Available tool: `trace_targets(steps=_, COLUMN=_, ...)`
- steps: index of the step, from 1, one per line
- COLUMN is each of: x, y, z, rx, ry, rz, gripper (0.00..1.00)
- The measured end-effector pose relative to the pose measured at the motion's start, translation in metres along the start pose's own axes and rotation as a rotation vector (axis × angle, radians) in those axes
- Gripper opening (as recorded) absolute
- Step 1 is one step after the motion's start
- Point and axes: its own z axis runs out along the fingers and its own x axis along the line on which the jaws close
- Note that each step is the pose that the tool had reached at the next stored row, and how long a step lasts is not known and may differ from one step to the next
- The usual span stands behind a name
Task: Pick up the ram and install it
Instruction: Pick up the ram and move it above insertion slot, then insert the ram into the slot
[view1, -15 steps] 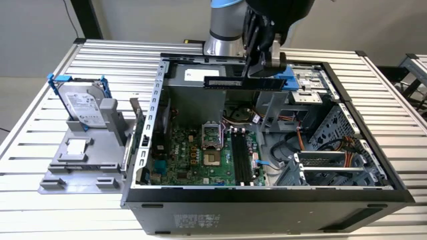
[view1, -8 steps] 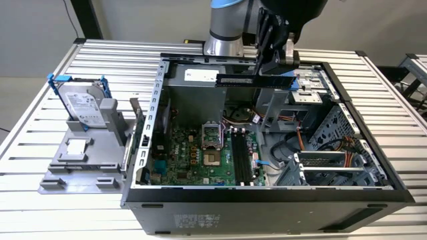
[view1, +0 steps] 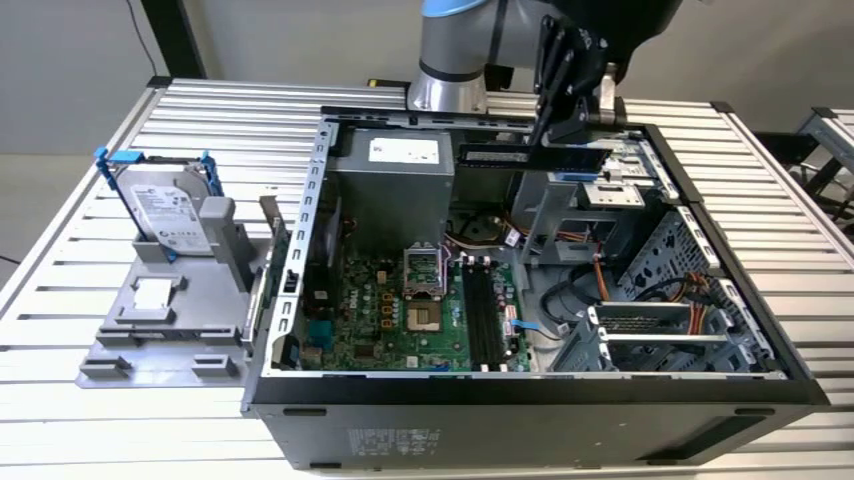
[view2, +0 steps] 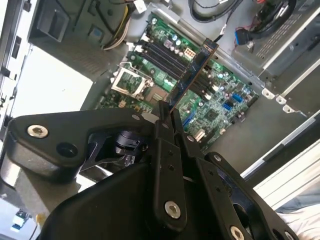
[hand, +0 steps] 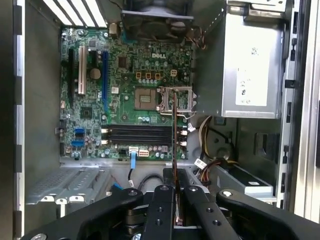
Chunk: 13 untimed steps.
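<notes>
My gripper (view1: 558, 140) hangs above the open computer case, over its back part, shut on the ram (view1: 514, 155). The ram is a long thin dark board. In the second wrist view the ram (view2: 192, 75) sticks out from between the black fingers (view2: 161, 120) over the green motherboard (view2: 220, 100). In the first wrist view the ram (hand: 173, 130) shows edge-on as a thin line, crossing the black memory slots (hand: 135, 135). It stands well above the board and touches nothing there. The slots (view1: 483, 315) lie on the motherboard (view1: 387, 320) at the case floor.
The grey power supply (view1: 394, 180) fills the case's back corner beside the processor socket (view1: 420, 285). Drive cages and cables (view1: 654, 300) take up the exterior view's right. A silver hard drive with a blue bracket (view1: 167, 205) stands on a grey holder outside the case, at the exterior view's left.
</notes>
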Motion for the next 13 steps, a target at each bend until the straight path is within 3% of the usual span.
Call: trace_targets(steps=13, x=-0.0088, y=-0.0326, z=0.0031, rx=0.0001, ry=-0.0002, rz=0.000, gripper=0.00)
